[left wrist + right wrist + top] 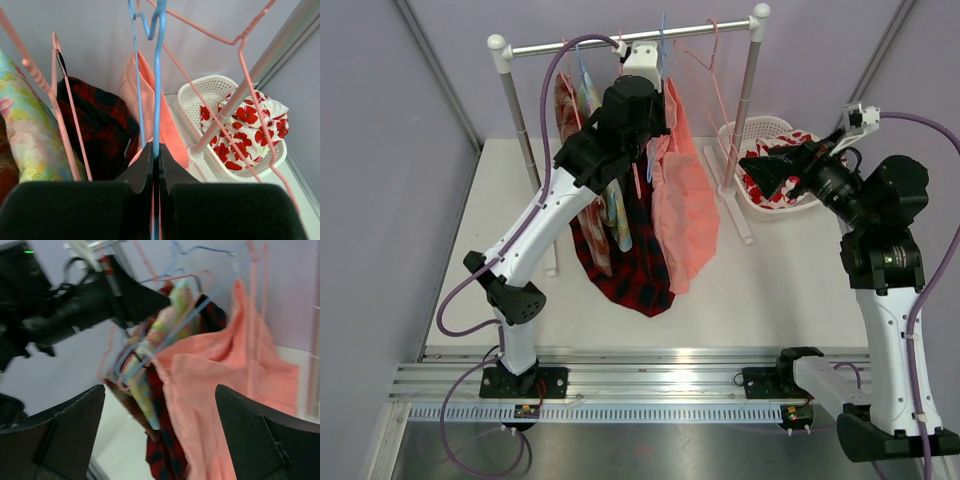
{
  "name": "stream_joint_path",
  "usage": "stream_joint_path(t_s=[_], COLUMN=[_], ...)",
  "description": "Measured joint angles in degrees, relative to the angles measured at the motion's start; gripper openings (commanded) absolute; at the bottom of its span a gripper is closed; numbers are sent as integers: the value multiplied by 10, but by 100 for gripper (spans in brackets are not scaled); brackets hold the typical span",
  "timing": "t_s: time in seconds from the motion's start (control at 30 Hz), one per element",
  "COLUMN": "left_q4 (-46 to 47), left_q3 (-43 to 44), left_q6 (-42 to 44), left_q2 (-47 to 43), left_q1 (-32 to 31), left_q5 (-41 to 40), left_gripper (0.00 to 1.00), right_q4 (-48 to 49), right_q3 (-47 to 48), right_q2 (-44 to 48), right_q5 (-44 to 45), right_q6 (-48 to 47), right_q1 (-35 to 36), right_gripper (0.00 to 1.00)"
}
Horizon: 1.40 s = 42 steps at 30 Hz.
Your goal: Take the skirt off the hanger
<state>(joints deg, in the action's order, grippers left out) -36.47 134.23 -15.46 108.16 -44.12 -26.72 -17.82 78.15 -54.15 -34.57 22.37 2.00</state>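
A salmon-pink skirt [685, 210] hangs on a blue hanger [663, 40] from the rack rail [620, 42]. My left gripper [655, 100] is up at the rail, shut on the blue hanger's wire [159, 75], which runs between its closed tips [156, 155]. The skirt [150, 95] hangs just beyond them. My right gripper [760, 165] is open and empty, to the right of the skirt and apart from it. In the right wrist view the skirt [230, 380] fills the right part of the space between the wide-open fingers [75, 430].
A red plaid garment [640, 270] on a pink hanger and a pale floral one [617, 215] on a blue hanger hang left of the skirt. A white basket [735, 135] with red-flowered cloth [770, 190] sits beside the right rack post [748, 100], under my right gripper.
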Motion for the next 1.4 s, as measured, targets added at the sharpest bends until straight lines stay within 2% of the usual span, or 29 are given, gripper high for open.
stream_joint_path(t_s=[0.1, 0.23, 0.3, 0.4, 0.57, 0.7, 0.9, 1.23, 1.33, 1.37, 1.4], left_q4=[0, 1, 0, 2, 4, 21, 44, 50, 54, 55, 57], left_q3=[0, 0, 3, 9, 7, -11, -12, -13, -16, -17, -19], left_q6=[-7, -16, -21, -25, -26, -26, -30, -37, -41, -41, -42], left_q2=[-2, -2, -2, -2, -15, -40, -50, -50, -50, -50, -50], left_q1=[-6, -13, -16, -17, -17, -17, -22, -27, -28, -28, -28], left_q5=[0, 0, 0, -3, -17, -26, -33, -33, -33, -34, -33], left_gripper=[0, 0, 0, 0, 0, 0, 0, 0, 0, 0, 0], right_q4=[-11, -58, -78, -110, -163, -178, -160, -134, -125, -119, -115], right_q3=[70, 160, 176, 162, 90, 61, 55, 98, 105, 105, 105], right_q2=[-33, -94, -120, -148, -156, -156, -169, -245, -252, -253, -254], right_q5=[15, 127, 199, 316, 477, 531, 553, 558, 562, 563, 564], right_q6=[-15, -52, -63, -64, -49, -38, -24, -20, -20, -20, -22], right_q1=[104, 287, 343, 390, 403, 404, 412, 465, 469, 470, 470], right_gripper=[99, 99, 99, 99, 99, 99, 98, 98, 88, 80, 64])
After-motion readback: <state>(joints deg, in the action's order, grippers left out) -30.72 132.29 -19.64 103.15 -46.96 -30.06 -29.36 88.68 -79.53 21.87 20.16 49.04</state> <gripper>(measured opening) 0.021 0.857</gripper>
